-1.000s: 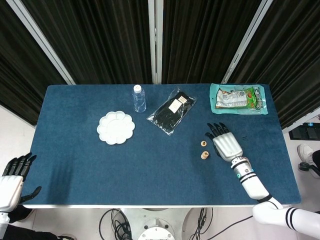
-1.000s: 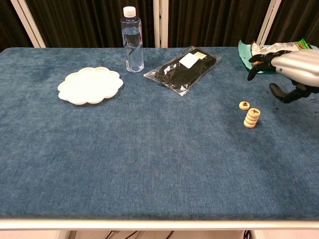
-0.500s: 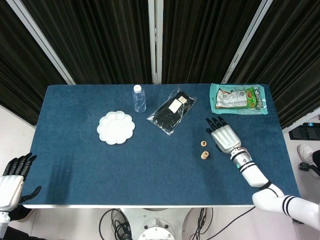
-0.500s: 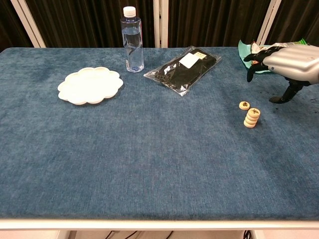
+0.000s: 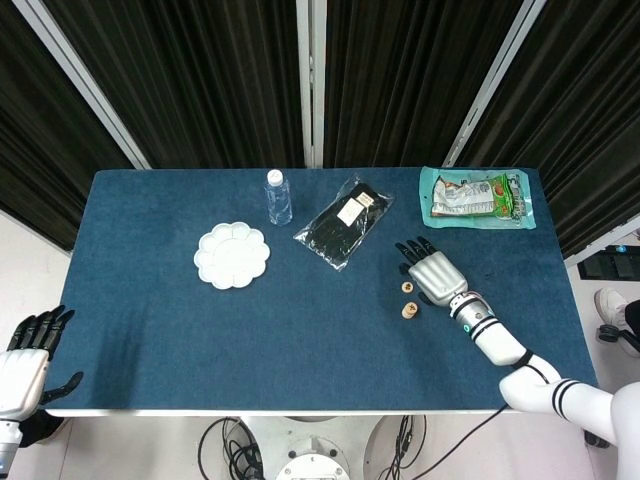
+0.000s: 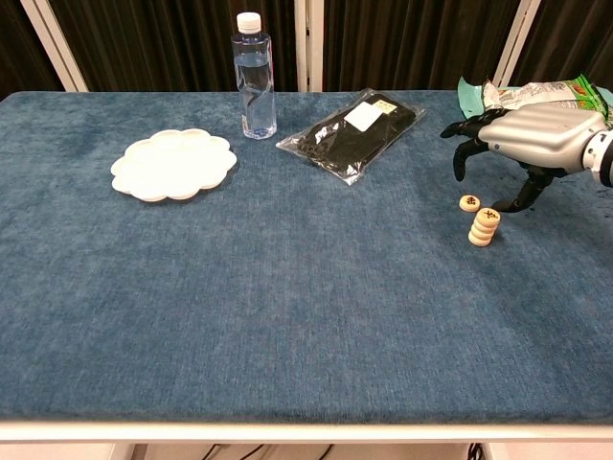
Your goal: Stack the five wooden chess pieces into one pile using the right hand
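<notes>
Blue table (image 5: 200, 330); seemingly black curtains (image 5: 200, 80)

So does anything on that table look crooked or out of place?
Slightly. The little stack of wooden pieces leans, its discs not squarely lined up, and one loose piece lies beside it. The right hand hovers above, holding nothing.

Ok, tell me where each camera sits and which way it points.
Head view: high above the near edge, looking down on the table; shows left hand and right hand.
Chest view: low at the near edge, looking across; shows only the right hand.
Shared: water bottle, stacked chess pieces.
</notes>
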